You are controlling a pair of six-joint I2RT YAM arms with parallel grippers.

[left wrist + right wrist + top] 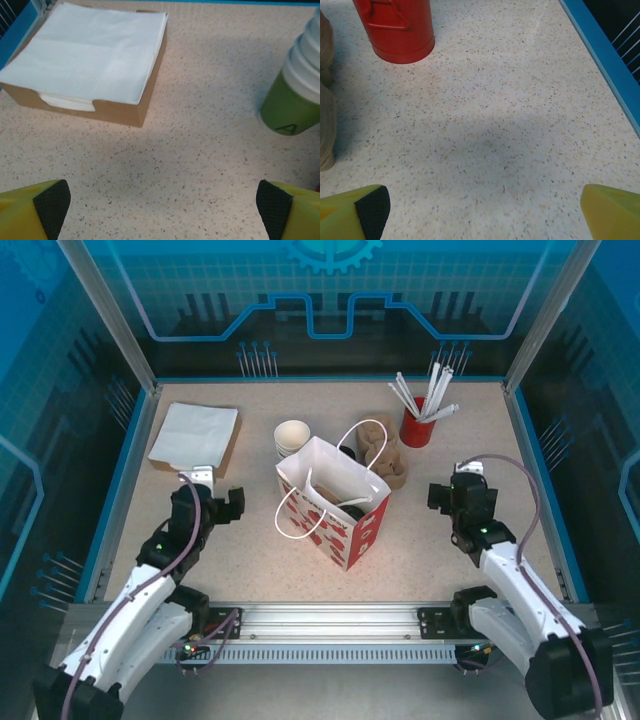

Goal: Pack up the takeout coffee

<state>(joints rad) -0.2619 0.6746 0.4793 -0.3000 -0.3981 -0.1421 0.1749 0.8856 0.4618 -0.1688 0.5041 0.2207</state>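
Two robot arms sit at the near edge of the worktop (pixel 420 550), and neither one holds anything. At the far left corner is a brown box of white napkins (pixel 195 435). Just in front of it hangs the left gripper (pixel 161 207), its yellow fingers wide apart with bare worktop between them. Next, near the middle of the far edge, is a stack of cups (pixel 292 437) with no lids.

Right in front of that stack, in the middle of the worktop, stands a white paper bag (pixel 345 530) with red spots and an open top. Inside it I can see something dark and round. I think that is the black lid of the takeout coffee (pixel 347 508), so the cup looks to be in the bag already. It is too small for me to be sure.

Behind the bag on the right lie some brown cup holders (pixel 388 458). Past them, toward the far right corner, is a red cup (pixel 416 428) full of white straws (pixel 428 390). Nearer the right edge hangs the right gripper (pixel 485 210), fingers wide apart too, over bare worktop.

So the big job looks done. Maybe napkins or a straw go in next, but I cannot tell.
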